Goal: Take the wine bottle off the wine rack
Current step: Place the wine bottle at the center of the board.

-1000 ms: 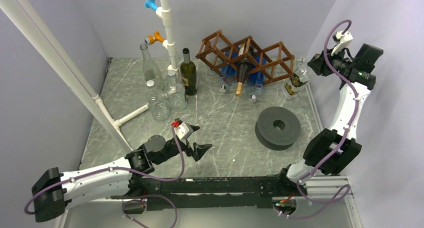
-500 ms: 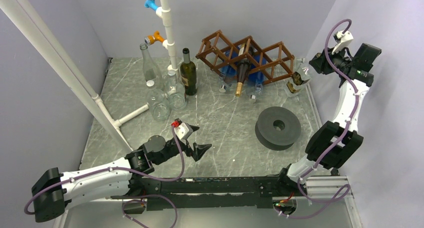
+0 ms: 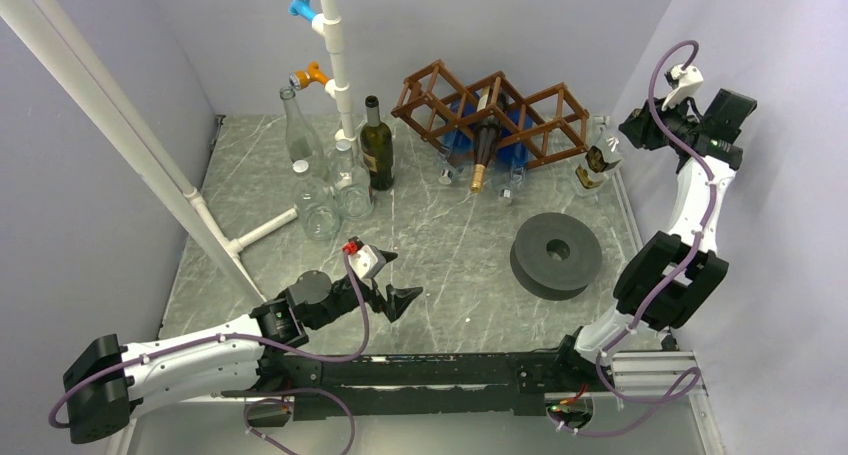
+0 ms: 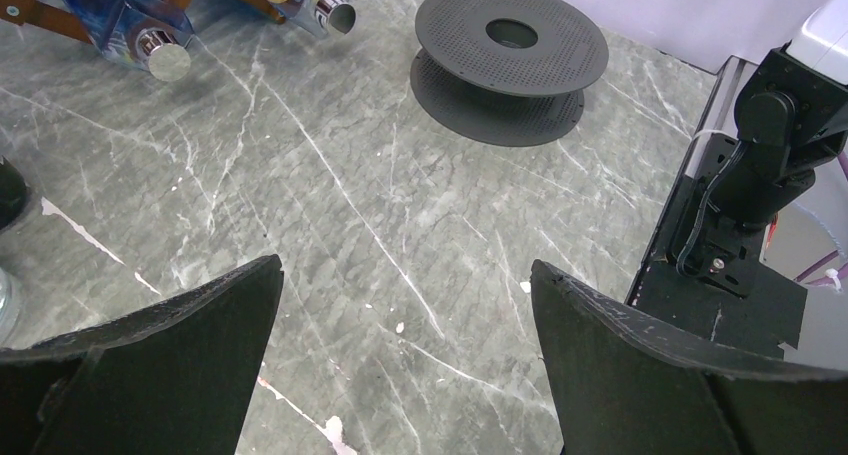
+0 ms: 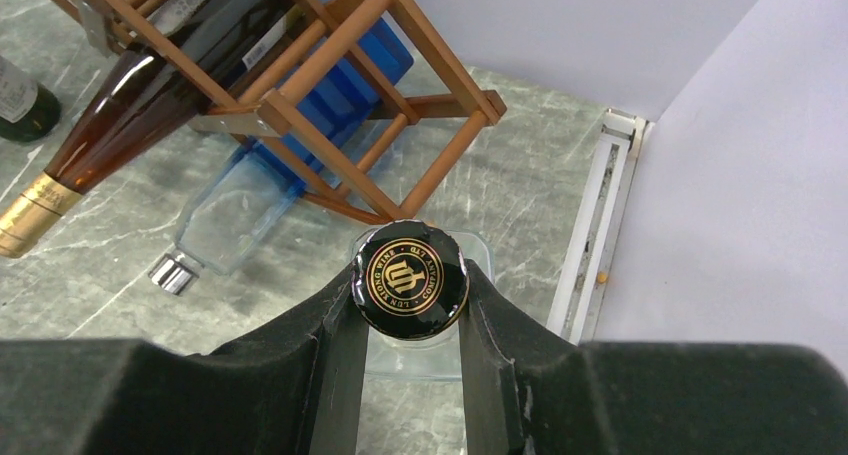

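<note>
Far on the counter stands the wine rack; top view puts the wine bottle just off its right end; right wrist view alone shows the right claw clamped on its gold-crested cap; left claw gapes wide, empty.

**Rack at the Back, Spool Before It**

The wine rack is set at the back of the table, with bottles lodged in its cells. Standing bottles are grouped to its left, beside a pipe frame. A spool is laid before the rack's right half. Just beside the rack's right end, the wine bottle is clasped in the right gripper. The left gripper is held near the front, left of the spool.
</note>
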Available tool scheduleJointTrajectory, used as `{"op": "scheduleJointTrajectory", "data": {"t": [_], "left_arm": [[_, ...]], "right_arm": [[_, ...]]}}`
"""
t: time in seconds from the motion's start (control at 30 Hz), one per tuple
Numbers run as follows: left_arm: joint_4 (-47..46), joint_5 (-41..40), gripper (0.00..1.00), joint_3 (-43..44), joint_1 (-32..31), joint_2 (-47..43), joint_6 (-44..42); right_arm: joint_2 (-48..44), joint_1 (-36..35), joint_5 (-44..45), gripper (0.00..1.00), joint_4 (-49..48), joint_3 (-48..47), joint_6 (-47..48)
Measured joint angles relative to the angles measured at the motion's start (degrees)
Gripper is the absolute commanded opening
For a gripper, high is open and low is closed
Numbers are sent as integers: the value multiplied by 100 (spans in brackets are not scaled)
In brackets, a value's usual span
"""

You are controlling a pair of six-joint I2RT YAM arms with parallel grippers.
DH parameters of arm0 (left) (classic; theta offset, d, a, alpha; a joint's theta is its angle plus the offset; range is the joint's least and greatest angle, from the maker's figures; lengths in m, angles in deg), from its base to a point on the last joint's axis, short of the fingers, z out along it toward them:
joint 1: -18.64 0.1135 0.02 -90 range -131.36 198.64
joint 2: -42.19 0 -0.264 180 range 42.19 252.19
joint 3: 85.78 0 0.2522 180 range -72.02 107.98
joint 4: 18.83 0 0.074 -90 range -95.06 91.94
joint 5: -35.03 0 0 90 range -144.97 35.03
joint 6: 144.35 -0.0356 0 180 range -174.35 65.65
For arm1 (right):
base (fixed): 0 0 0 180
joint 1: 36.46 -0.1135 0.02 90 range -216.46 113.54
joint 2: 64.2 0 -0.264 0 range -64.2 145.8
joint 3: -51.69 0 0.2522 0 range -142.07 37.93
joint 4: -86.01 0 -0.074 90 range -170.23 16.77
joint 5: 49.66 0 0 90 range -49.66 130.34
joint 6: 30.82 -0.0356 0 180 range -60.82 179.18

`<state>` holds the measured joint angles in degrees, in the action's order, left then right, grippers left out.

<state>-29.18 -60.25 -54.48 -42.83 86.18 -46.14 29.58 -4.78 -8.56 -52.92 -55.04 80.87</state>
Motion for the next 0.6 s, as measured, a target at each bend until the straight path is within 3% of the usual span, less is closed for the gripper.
{"op": "scheduleJointTrajectory", "data": {"t": [0.3,0.6], "left_arm": [[-4,-2,99,-9,0,11,2],[-9,0,99,-9,0,87,2]], "right_arm": [[317,0,109,2,-59,146,46],[422,-11,146,15,-70,326,195]]}}
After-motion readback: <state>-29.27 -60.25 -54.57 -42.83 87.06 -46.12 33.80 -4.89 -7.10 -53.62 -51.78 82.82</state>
